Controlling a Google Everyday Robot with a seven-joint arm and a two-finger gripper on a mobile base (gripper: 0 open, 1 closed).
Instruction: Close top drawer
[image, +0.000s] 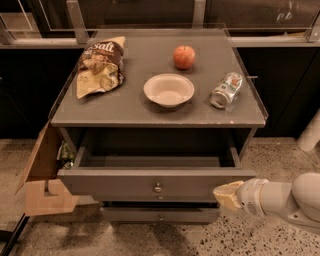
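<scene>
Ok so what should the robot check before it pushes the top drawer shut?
1. Top drawer is pulled out and needs a push: ok.
2. Claw is at the right end of the drawer's front; touching it: ok.
3. Nothing pokes up over the drawer's rim: ok.
4. Cardboard box beside the drawer's left end is free of its path: cannot tell.
5. Bowl, apple, can and chip bag sit back from the front edge of the cabinet top: ok.
</scene>
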